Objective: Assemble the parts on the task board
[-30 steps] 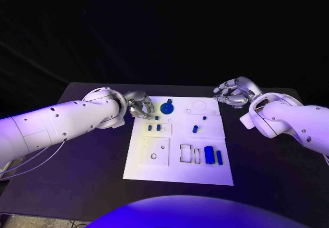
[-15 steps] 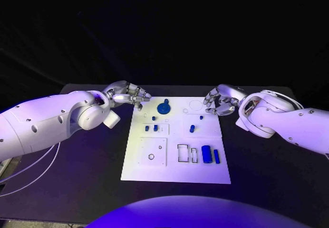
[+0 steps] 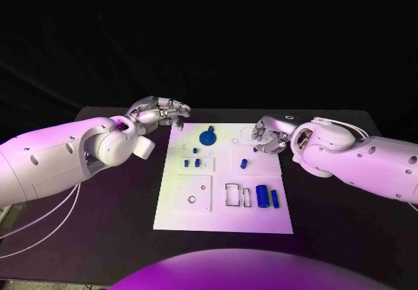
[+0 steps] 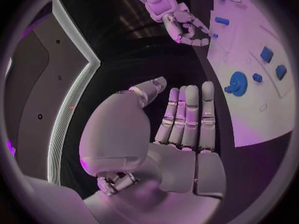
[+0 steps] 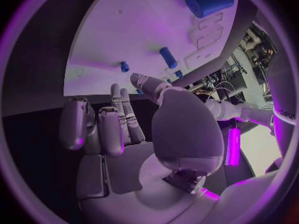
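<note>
Two hands flank the far end of the task board (image 3: 225, 211), and neither holds a part. Right hand (image 3: 268, 136): over the board's far right corner, fingers curled loosely downward with nothing between them; in the right wrist view two fingers (image 5: 124, 115) are bent sharply over and two lie straighter, with the white plate beyond them, so the hand is best read as mostly closed, with a small gap. Left hand (image 3: 161, 113): off the board's far left corner, above the black table (image 3: 113, 199); the left wrist view shows its palm flat, fingers (image 4: 187, 115) extended side by side and empty.

Outward from the right hand lie a small blue peg (image 3: 243, 163) just nearer the robot and a tiny blue piece (image 3: 254, 147) close under the fingertips. A blue gear (image 3: 207, 136) sits near the far edge between the two hands, with two short blue pegs (image 3: 192, 162) on the left half. A blue cylinder (image 3: 261, 196) and a slim blue bar (image 3: 274, 199) rest by the rectangular slots at right.

The step in hand appears to be a reach by the right hand toward the small parts below it. Done well, the hand should descend vertically, thumb and one finger bracketing the chosen piece on opposite sides, the other fingers kept lifted off neighbouring parts. Small pegs are likely to roll if nudged, so closure should be slow and centred.
</note>
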Controlling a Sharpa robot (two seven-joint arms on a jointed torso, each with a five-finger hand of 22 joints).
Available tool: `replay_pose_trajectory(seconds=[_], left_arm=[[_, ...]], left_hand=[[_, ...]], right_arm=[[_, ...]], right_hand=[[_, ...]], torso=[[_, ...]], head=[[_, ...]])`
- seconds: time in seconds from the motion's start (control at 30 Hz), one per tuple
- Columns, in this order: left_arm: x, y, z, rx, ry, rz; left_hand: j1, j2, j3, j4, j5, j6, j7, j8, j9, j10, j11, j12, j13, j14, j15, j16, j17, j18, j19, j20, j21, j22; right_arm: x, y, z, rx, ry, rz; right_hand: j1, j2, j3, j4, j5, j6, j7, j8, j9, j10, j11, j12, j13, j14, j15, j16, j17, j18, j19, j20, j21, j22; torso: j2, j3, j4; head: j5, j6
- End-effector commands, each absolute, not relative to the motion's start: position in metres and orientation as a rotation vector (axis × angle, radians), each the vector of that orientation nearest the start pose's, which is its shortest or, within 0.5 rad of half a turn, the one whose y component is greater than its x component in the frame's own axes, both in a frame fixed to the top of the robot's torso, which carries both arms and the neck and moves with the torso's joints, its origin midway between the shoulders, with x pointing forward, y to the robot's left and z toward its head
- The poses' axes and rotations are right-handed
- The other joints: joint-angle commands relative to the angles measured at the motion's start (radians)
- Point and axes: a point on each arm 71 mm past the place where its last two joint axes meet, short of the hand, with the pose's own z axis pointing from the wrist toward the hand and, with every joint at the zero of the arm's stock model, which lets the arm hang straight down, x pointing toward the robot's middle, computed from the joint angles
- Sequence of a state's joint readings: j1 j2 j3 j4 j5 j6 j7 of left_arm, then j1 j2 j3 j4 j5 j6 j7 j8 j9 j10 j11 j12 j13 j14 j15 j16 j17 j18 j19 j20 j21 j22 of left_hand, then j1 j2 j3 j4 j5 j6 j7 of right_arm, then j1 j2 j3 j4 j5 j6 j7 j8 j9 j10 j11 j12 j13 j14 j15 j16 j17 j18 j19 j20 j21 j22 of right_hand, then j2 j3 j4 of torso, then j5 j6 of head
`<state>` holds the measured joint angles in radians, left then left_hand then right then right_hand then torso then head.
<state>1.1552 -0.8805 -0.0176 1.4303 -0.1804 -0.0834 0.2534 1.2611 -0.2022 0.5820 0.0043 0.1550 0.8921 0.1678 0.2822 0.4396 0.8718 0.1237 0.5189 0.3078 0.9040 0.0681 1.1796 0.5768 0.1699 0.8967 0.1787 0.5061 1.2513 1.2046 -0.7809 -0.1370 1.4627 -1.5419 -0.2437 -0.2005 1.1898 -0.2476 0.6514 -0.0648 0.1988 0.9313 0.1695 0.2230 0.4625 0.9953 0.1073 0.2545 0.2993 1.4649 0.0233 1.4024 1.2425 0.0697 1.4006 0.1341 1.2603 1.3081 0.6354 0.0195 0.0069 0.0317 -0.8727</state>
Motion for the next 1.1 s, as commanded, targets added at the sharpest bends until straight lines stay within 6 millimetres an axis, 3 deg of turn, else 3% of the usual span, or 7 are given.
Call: replay_pose_trajectory(seconds=[0.03, 0.27, 0.73, 0.8, 0.87, 1.1], left_arm=[[0.494, 0.243, -0.201, -1.035, 1.587, -1.534], [0.493, 0.244, -0.201, -1.036, 1.586, -1.527], [0.494, 0.244, -0.202, -1.032, 1.594, -1.513], [0.494, 0.244, -0.202, -1.030, 1.600, -1.506], [0.494, 0.244, -0.202, -1.029, 1.603, -1.503], [0.494, 0.244, -0.203, -1.027, 1.607, -1.497]], left_hand=[[0.004, 0.008, -0.004, 0.001, 0.006, 0.004, 0.000, 0.004, -0.001, 0.010, 0.000, 0.005, -0.001, -0.002, -0.004, -0.006, -0.002, 0.013, -0.002, -0.004, -0.004, -0.001], [0.004, 0.008, -0.005, 0.002, 0.008, 0.001, 0.001, 0.002, -0.003, 0.013, 0.000, 0.003, -0.005, 0.000, -0.004, -0.009, -0.006, 0.012, 0.001, -0.005, -0.005, -0.004], [0.004, 0.007, -0.005, 0.002, 0.009, -0.006, 0.004, -0.001, -0.004, 0.014, 0.001, -0.001, -0.010, 0.002, -0.004, -0.012, -0.010, 0.012, 0.004, -0.005, -0.007, -0.006], [0.006, 0.009, -0.004, 0.002, 0.010, -0.008, 0.005, -0.001, -0.005, 0.014, 0.001, -0.003, -0.013, 0.004, -0.004, -0.013, -0.013, 0.012, 0.006, -0.005, -0.007, -0.008], [0.007, 0.010, -0.005, 0.002, 0.011, -0.010, 0.005, -0.002, -0.006, 0.016, 0.002, -0.005, -0.017, 0.009, -0.004, -0.013, -0.016, 0.013, 0.014, -0.006, -0.004, -0.008], [0.008, 0.010, -0.006, 0.003, 0.012, -0.012, 0.006, -0.001, -0.006, 0.018, 0.001, -0.008, -0.023, 0.017, -0.005, -0.013, -0.021, 0.013, 0.029, -0.006, 0.003, -0.007]], right_arm=[[0.483, -0.189, -0.231, -0.314, 1.824, 0.425], [0.480, -0.185, -0.238, -0.326, 1.853, 0.423], [0.479, -0.182, -0.245, -0.325, 1.874, 0.428], [0.478, -0.181, -0.250, -0.323, 1.882, 0.424], [0.478, -0.181, -0.251, -0.323, 1.886, 0.422], [0.476, -0.179, -0.256, -0.339, 1.891, 0.393]], right_hand=[[0.005, -0.006, -0.004, -0.002, 0.003, 0.008, -0.001, -0.004, -0.002, 0.008, 0.001, -0.006, -0.003, 0.016, 0.006, 0.006, 0.003, -0.002, 0.010, 0.000, 0.008, 0.157], [0.006, -0.005, -0.003, -0.003, 0.010, 0.009, -0.001, -0.005, -0.003, 0.012, 0.001, -0.009, -0.008, 0.018, 0.006, 0.008, 0.006, -0.003, 0.015, 0.000, 0.016, 0.160], [0.008, 0.009, 0.004, -0.005, 0.022, 0.033, -0.009, 0.002, 0.000, 0.045, -0.006, -0.017, -0.022, 0.027, 0.001, 0.019, 0.020, -0.010, 0.033, -0.004, 0.047, 0.172], [0.013, 0.025, 0.015, -0.008, 0.022, 0.058, -0.021, 0.012, 0.008, 0.090, -0.018, -0.022, -0.029, 0.037, -0.010, 0.030, 0.037, -0.022, 0.066, -0.013, 0.106, 0.194], [0.022, 0.033, 0.028, -0.016, -0.010, 0.071, -0.027, 0.018, 0.013, 0.112, -0.024, -0.029, -0.032, 0.040, -0.017, 0.032, 0.039, -0.025, 0.073, -0.020, 0.118, 0.199], [0.043, 0.053, 0.052, -0.036, -0.027, 0.108, -0.041, 0.037, 0.031, 0.167, -0.041, -0.038, -0.030, 0.042, -0.031, 0.030, 0.036, -0.031, 0.087, -0.033, 0.144, 0.210]], torso=[[0.002, 0.0013, 0.0024], [0.003, 0.0000, -0.0007], [0.002, 0.0008, 0.0009], [0.003, 0.0014, 0.0006], [0.003, 0.0013, -0.0001], [0.002, 0.0004, -0.0008]], head=[[-0.002, 0.000], [0.001, 0.000], [0.000, 0.000], [-0.001, 0.000], [-0.001, 0.000], [-0.003, 0.000]])
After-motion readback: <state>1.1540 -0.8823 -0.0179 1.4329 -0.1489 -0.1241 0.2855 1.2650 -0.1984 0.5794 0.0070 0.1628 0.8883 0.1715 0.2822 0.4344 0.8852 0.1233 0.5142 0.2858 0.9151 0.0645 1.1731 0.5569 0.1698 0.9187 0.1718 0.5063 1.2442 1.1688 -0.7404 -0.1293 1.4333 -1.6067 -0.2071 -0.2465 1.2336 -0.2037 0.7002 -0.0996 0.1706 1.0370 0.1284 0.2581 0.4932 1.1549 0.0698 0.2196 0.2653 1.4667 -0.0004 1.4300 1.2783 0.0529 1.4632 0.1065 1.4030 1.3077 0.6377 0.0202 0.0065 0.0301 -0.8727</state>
